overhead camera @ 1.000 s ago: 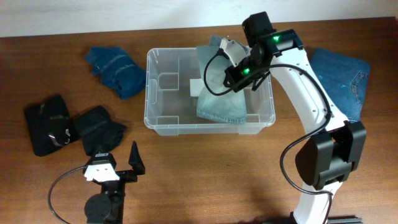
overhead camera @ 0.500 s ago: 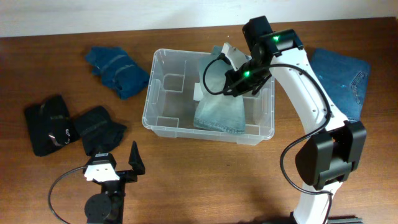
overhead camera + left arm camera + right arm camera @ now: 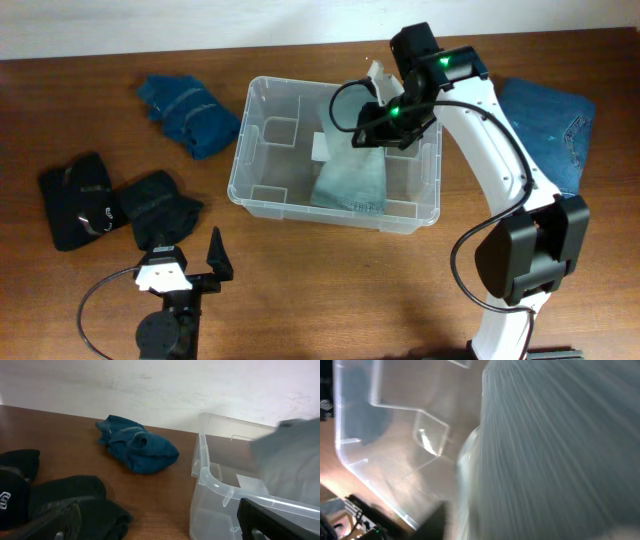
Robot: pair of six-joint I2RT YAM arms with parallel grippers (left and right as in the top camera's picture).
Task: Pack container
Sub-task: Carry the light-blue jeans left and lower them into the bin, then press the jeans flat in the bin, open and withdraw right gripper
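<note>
The clear plastic container [image 3: 240, 150] stands mid-table, turned slightly askew. A folded pale blue-grey garment [image 3: 350, 180] rests in its right half, leaning on the front wall. My right gripper [image 3: 378, 125] hovers over the garment's top edge, inside the rim. The right wrist view is motion-blurred: the garment [image 3: 560, 450] fills it, one dark finger [image 3: 432, 520] shows beside the cloth, and the container wall [image 3: 380, 400] lies behind. My left gripper [image 3: 185, 245] stands open near the front left with nothing in it; its view shows the container rim [image 3: 210, 475] and the garment [image 3: 295, 460].
A dark blue garment [image 3: 188, 115] lies left of the container, also in the left wrist view [image 3: 137, 450]. Two black garments [image 3: 75, 200] [image 3: 160, 205] sit at the left, right by the left gripper. Blue jeans [image 3: 550, 125] lie at the right edge.
The pale garment has sunk from above the rim down into the container. The container has shifted and turned a little. The left arm has not moved.
</note>
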